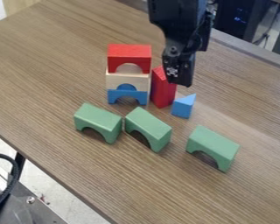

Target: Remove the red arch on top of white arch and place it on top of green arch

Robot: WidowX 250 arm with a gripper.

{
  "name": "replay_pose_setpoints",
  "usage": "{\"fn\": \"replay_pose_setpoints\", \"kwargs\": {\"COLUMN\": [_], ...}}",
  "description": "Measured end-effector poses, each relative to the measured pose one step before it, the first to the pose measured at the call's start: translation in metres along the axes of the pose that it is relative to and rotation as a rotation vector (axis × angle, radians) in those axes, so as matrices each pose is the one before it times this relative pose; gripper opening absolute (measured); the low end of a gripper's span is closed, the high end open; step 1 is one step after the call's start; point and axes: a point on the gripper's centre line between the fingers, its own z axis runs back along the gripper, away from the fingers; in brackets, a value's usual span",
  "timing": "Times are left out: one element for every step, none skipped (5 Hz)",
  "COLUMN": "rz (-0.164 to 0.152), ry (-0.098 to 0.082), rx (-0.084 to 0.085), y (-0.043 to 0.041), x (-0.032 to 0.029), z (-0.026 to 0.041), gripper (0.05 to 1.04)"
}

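One black hand (179, 80) hangs near the upright red block (162, 91), its opening and any contact impossible to tell.

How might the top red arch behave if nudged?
The red arch looks like stiff painted wood, so probably no flexing. Its squared sides make rolling unlikely, but perched on the white arch, it could slide or topple off.

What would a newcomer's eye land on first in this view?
Probably the stack of arches left of the hand: a red arch on a white arch, with a blue arch at the bottom. Next, the three green arches spread across the wooden table in front, and the black arm coming in from the top edge.
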Motion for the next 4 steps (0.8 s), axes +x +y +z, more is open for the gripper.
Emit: {"fn": "replay_pose_setpoints", "kwargs": {"rz": [-0.0019,0.0239,0.034,0.0314], "ry": [-0.0099,-0.0138,-0.0113,-0.007], "rx": [0.0241,0.0173,-0.0079,-0.0061], "y": [0.00485,-0.00271,-0.01186,-0.01162], "x": [0.00138,0.00839,0.01116,0.00864], "z": [-0.00605,-0.00562,-0.00212,-0.00137], "gripper": [1.001,1.001,1.0,1.001]}}
